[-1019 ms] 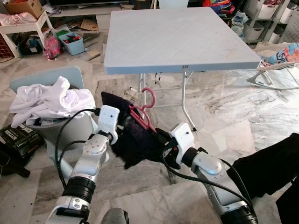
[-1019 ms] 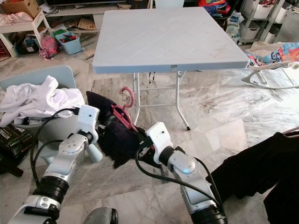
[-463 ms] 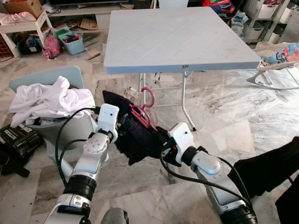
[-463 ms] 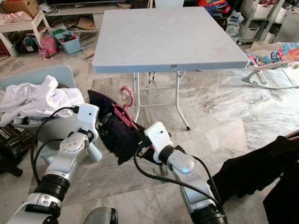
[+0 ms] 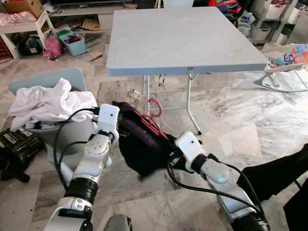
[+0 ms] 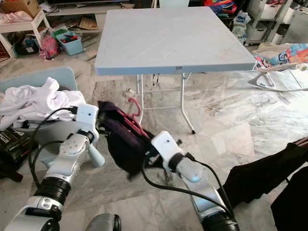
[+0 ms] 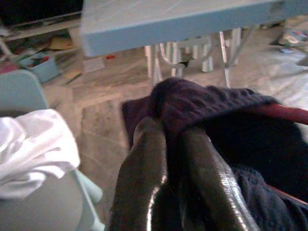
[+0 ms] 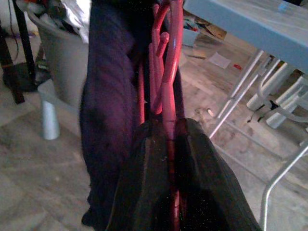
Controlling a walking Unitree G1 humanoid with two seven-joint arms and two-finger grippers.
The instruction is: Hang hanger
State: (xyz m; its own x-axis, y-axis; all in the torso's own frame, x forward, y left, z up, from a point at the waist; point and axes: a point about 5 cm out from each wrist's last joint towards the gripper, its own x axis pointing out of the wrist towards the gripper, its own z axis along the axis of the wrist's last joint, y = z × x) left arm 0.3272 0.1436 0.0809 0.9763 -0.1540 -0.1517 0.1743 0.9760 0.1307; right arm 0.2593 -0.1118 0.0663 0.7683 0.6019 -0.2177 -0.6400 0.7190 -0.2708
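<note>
A lived-in home: marble floor (image 5: 250, 110), a folding desk (image 5: 183, 38), a laundry basket (image 5: 72, 132) heaped with white clothes (image 5: 50, 101), a bin of toys (image 5: 72, 42) and a baby bouncer (image 5: 288, 60) against the cluttered walls.

Pink hanger (image 5: 153, 117) tilted, hook up, draped with a dark purple garment (image 5: 139, 149), below the table edge

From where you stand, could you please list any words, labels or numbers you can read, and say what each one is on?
Small dark label on the front edge of the folding table: too small to read.
White lettering on the black box on the floor beside the laundry basket: blurred, not readable.
Nothing else legible.
</note>
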